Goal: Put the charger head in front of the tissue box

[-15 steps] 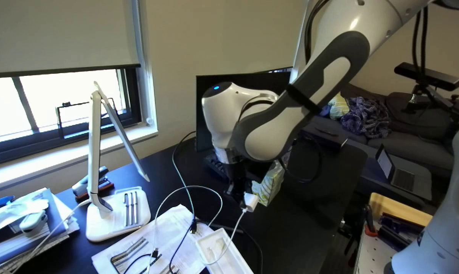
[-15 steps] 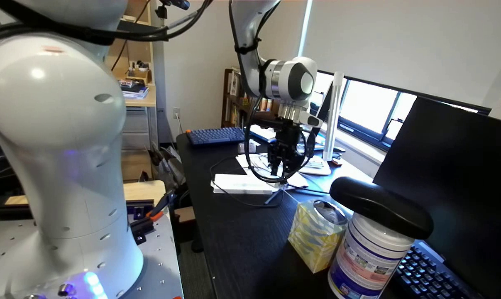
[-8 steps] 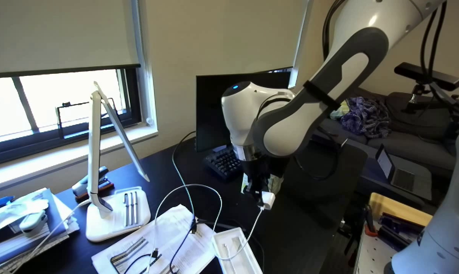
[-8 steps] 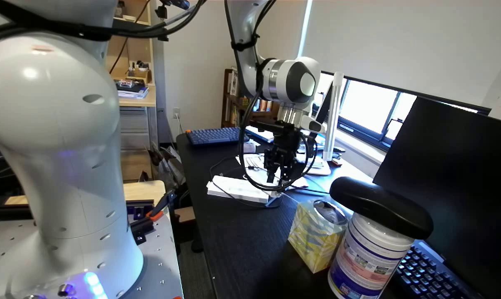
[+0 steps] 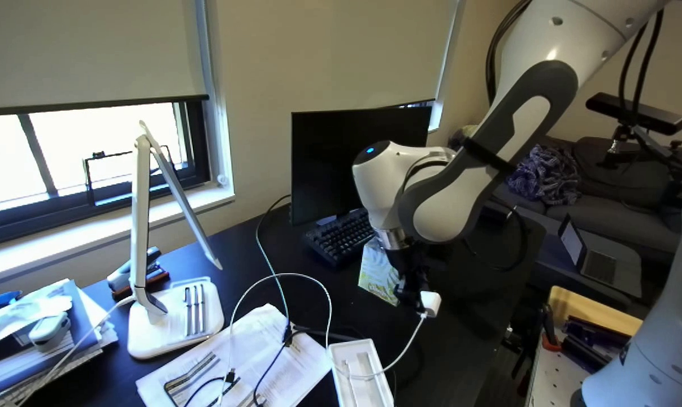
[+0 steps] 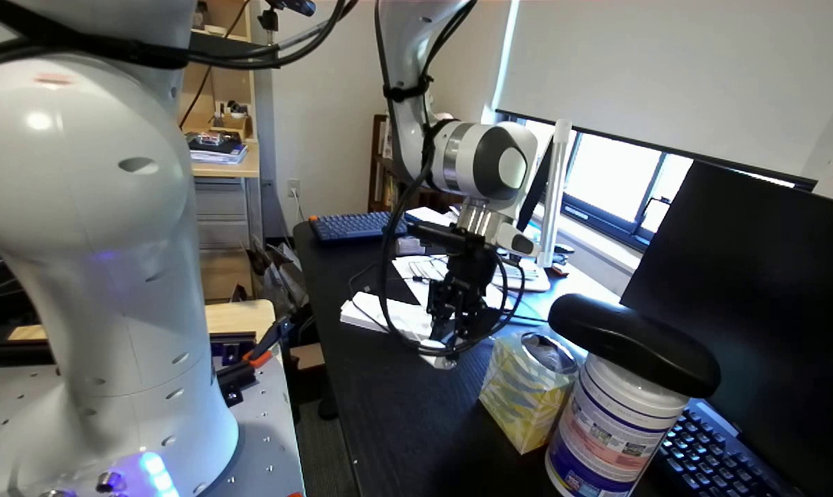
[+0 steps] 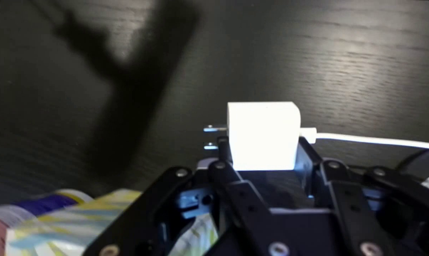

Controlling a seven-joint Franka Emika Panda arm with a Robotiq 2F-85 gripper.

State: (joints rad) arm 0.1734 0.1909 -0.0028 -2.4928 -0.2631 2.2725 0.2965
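The charger head point(image 7: 264, 137) is a small white block with two metal prongs and a white cable. My gripper point(image 7: 263, 153) is shut on it, one finger on the prong side and one on the cable side. The gripper point(image 5: 417, 298) holds the charger head point(image 5: 430, 303) over the black desk; its exact height is hard to tell. In an exterior view the gripper point(image 6: 449, 328) partly covers the charger head point(image 6: 438, 359). The patterned tissue box point(image 6: 523, 393) stands upright nearby, apart from the gripper. It is partly behind the gripper point(image 5: 376, 274) and shows blurred at lower left in the wrist view point(image 7: 72, 227).
A white bottle point(image 6: 613, 431) with a black object on top stands beside the tissue box. A white tray-like slab point(image 5: 363, 376) lies by papers point(image 5: 284, 362), with the white cable point(image 5: 397, 362) across it. A monitor point(image 5: 341, 164), keyboard point(image 5: 341, 237) and lamp point(image 5: 140, 220) stand on the desk.
My gripper has carried the charger head along the desk, rightward then lower in an exterior view, past the tissue box's side. The white slab has shifted the same way with the cable.
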